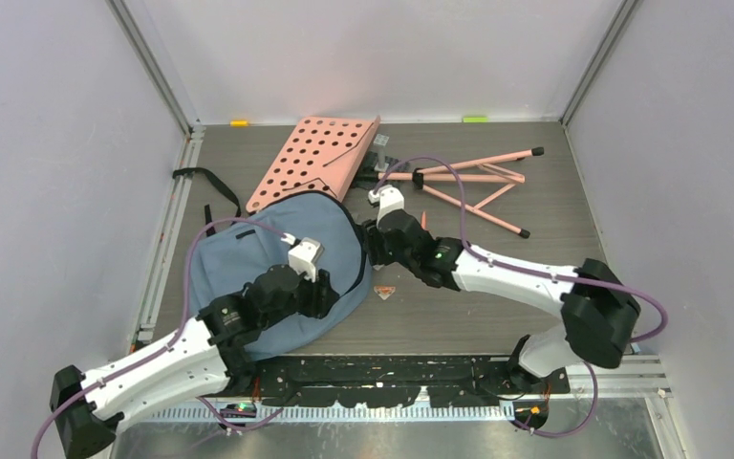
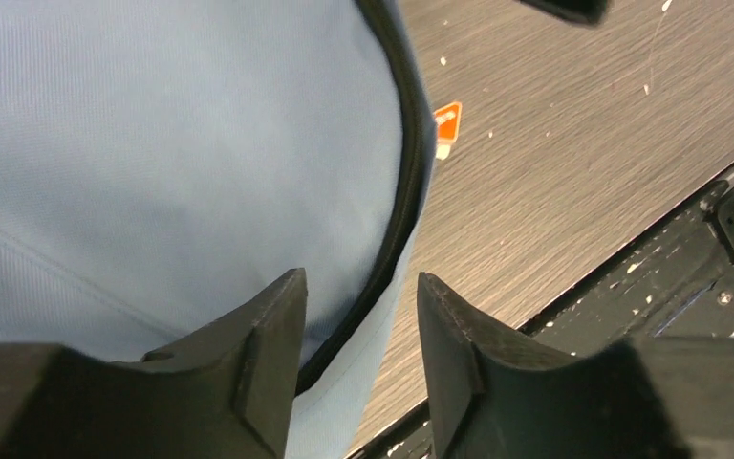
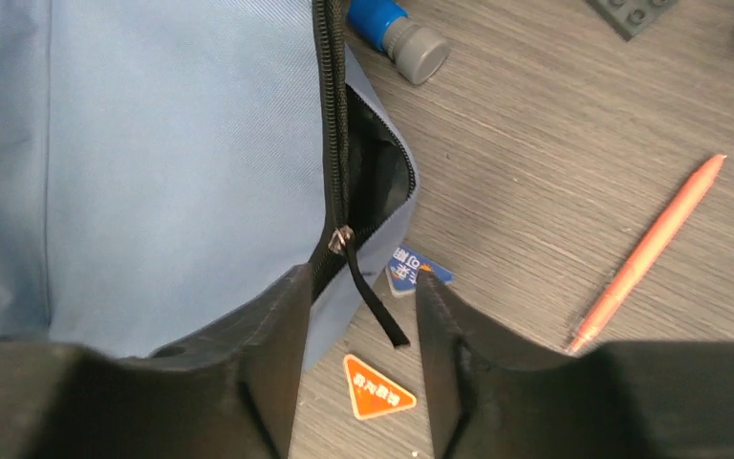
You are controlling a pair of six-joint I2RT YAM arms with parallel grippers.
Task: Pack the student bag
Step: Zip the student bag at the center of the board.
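The student bag (image 1: 248, 256), blue-grey with black zipper trim, lies flat at the left centre of the table. My left gripper (image 1: 336, 295) hangs over its near right edge. In the left wrist view it (image 2: 358, 287) is open, with the bag's (image 2: 153, 143) black-trimmed rim below the gap. My right gripper (image 1: 371, 251) is at the bag's right side. In the right wrist view it (image 3: 358, 279) is open over the black zipper pull strap (image 3: 375, 304), which hangs from the slider (image 3: 341, 239). The zipper is parted above the slider, showing a dark inside.
A pink perforated board (image 1: 315, 158) leans on the bag's far edge, with pink stand legs (image 1: 478, 186) to its right. Near the bag lie an orange triangular tag (image 3: 377, 390), a blue tag (image 3: 420, 269), an orange pen (image 3: 650, 251) and a blue grey-capped tube (image 3: 397, 29).
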